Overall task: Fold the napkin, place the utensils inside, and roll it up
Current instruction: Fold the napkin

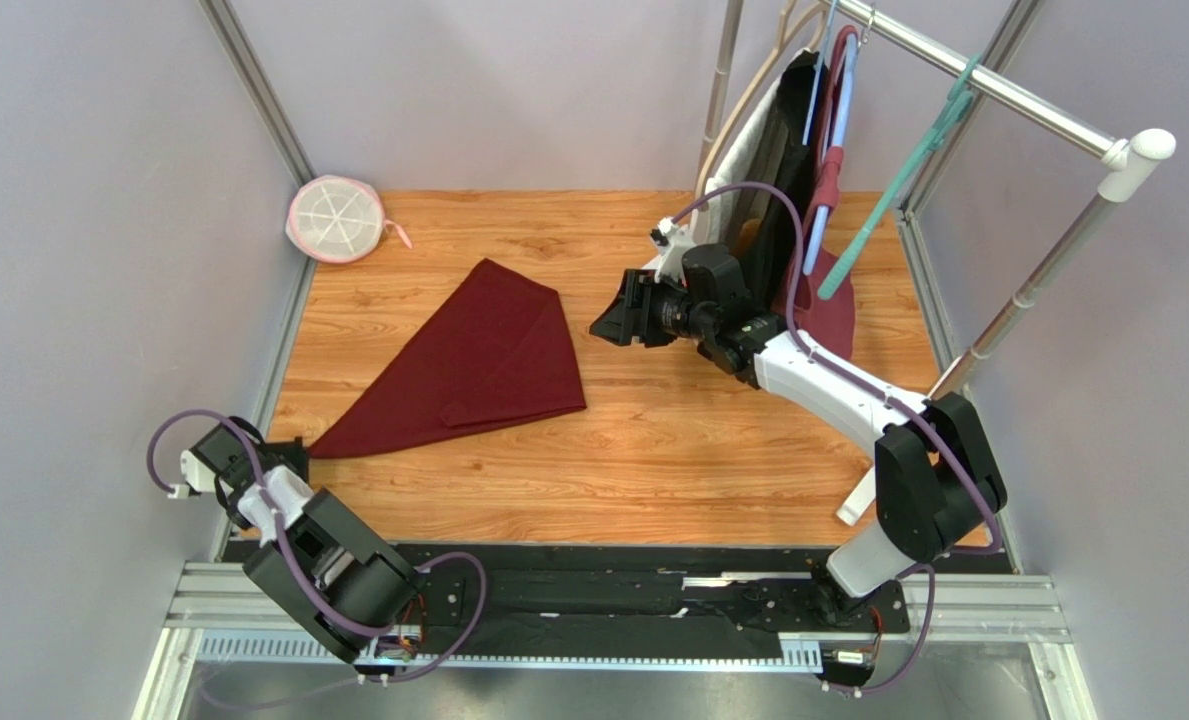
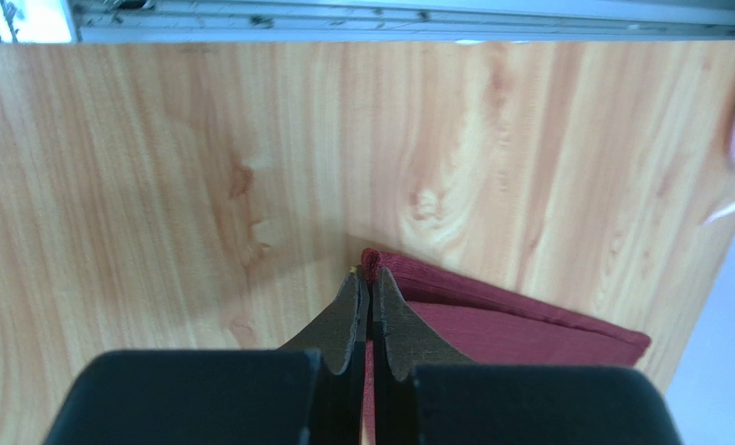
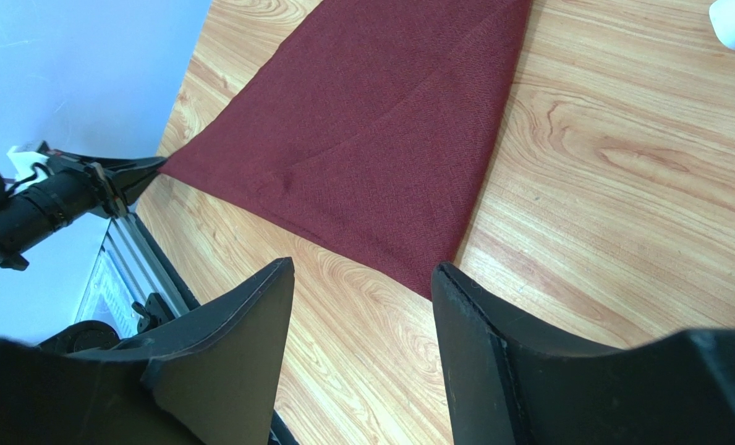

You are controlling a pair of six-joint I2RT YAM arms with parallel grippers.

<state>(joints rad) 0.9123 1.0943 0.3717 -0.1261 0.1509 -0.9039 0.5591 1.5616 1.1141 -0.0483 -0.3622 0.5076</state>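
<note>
bare counter [image 1: 675, 465] wood along the near edge and between the napkin [image 1: 473, 368] and the right arm [image 1: 826, 383] is free to pass. left claw [image 1: 294, 447] pinches the napkin's near-left corner, tight against the left wall [image 1: 89, 300]. right claw [image 1: 606, 324] hangs just right of the cloth. rack [image 1: 1006, 90] with hangers crowds the far right. round white mesh disc [image 1: 339, 219] sits in the far-left corner.

Left arm [image 1: 315, 558] mostly black, right arm [image 1: 833, 383] has a white shell, both with loopy purple cables [image 1: 750, 185] and pointy dark fingers [image 3: 236, 324].

High rear overview; wrist close-ups on napkin [image 1: 473, 360]
</note>
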